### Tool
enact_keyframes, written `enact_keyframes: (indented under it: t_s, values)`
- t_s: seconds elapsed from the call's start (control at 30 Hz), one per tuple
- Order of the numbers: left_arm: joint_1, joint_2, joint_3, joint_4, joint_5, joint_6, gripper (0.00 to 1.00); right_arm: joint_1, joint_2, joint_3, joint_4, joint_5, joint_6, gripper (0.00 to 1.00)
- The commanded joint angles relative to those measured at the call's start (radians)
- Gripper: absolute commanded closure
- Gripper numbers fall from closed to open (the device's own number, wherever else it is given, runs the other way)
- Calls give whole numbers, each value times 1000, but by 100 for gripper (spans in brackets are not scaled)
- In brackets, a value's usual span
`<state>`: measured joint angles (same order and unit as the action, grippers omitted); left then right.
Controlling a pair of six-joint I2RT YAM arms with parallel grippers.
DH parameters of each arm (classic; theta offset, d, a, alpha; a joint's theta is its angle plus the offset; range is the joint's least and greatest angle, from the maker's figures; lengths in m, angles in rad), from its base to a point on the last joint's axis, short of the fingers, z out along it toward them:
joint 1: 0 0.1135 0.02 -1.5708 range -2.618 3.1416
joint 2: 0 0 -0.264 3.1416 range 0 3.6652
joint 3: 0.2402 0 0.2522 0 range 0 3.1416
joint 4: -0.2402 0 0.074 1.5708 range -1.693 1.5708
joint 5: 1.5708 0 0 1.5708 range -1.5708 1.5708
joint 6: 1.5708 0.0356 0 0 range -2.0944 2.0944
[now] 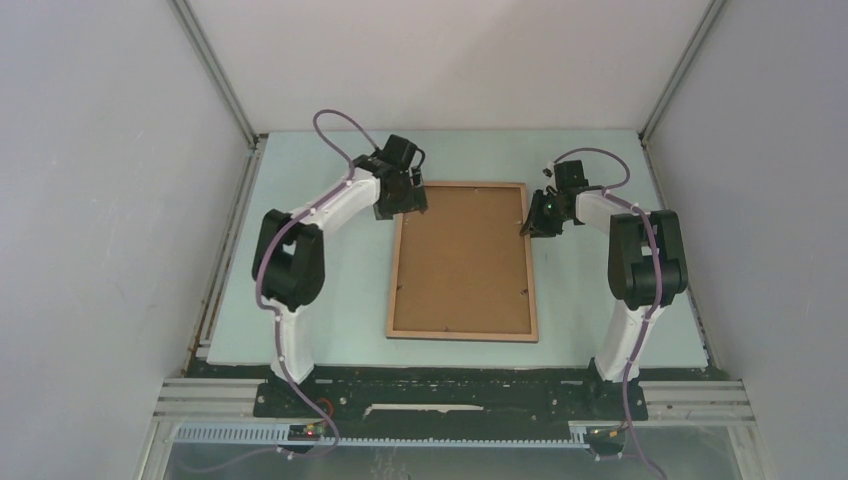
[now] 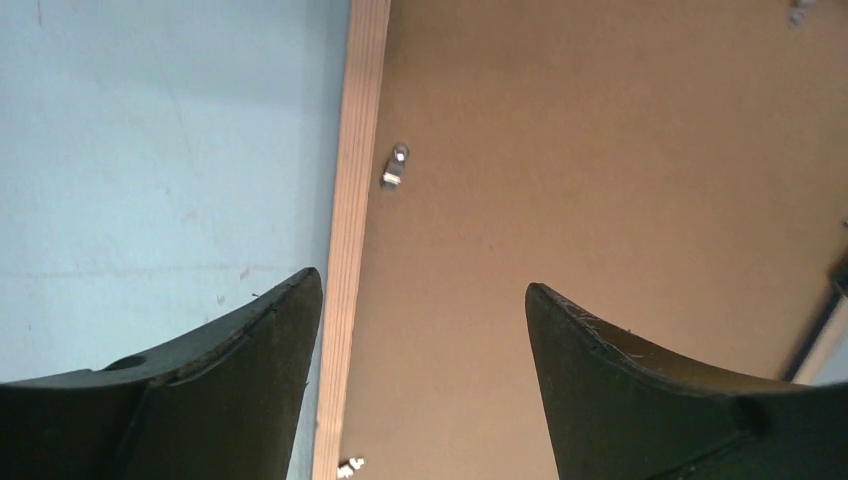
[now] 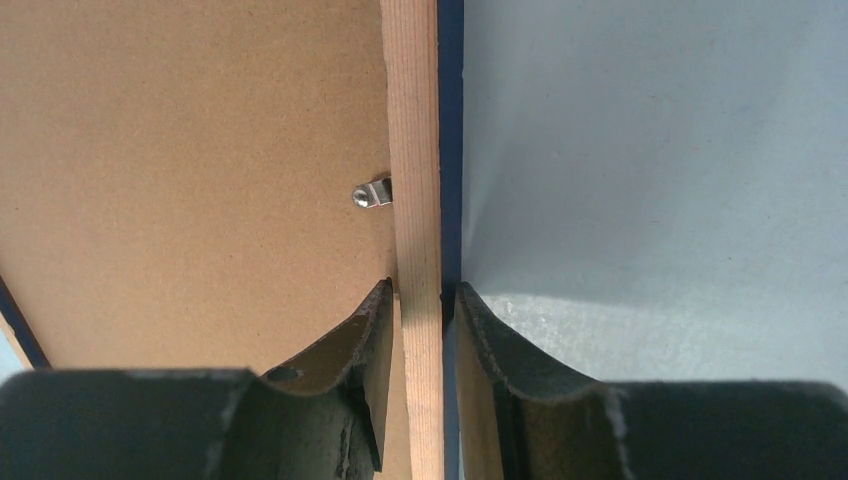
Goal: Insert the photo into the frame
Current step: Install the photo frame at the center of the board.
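The frame (image 1: 395,270) lies flat in the middle of the table, wood-brown face up, with a plain brown backing board (image 1: 462,255) filling it. The photo is hidden. My left gripper (image 1: 400,205) hovers open over the frame's far left corner. In the left wrist view its fingers (image 2: 270,350) stand wide either side of the left rail (image 2: 360,150). My right gripper (image 3: 425,286) is narrowly open astride the right rail (image 3: 412,120), one fingertip on the board side and the other against the navy outer edge, with a slim gap showing.
Small metal clips (image 2: 395,165) (image 3: 372,193) sit along the rails' inner edges on the backing board. The pale table (image 1: 330,250) is bounded by white walls on the left, right and back. Both arm bases stand at the near edge.
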<state>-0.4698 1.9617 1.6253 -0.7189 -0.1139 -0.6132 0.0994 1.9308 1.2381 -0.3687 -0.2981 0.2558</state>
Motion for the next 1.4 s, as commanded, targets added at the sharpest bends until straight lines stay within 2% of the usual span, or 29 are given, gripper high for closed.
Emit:
enact_keyframes:
  t_s: [0.0, 0.23, 0.47, 0.8, 1.17, 1.37]
  values:
    - [-7, 95, 123, -106, -74, 47, 19, 5, 6, 31, 8, -42, 5, 65]
    - [-4, 182, 211, -127, -125, 97, 19, 0, 5, 26, 13, -50, 8, 66]
    - [8, 238, 237, -134, -101, 110, 30, 0, 4, 26, 13, -52, 8, 66]
    - [19, 269, 258, -123, -95, 112, 40, 0, 8, 26, 14, -53, 9, 66]
    - [33, 289, 273, -105, -86, 98, 43, 0, 11, 26, 19, -58, 10, 67]
    - [34, 300, 281, -111, -96, 91, 51, -3, 13, 28, 17, -62, 10, 67]
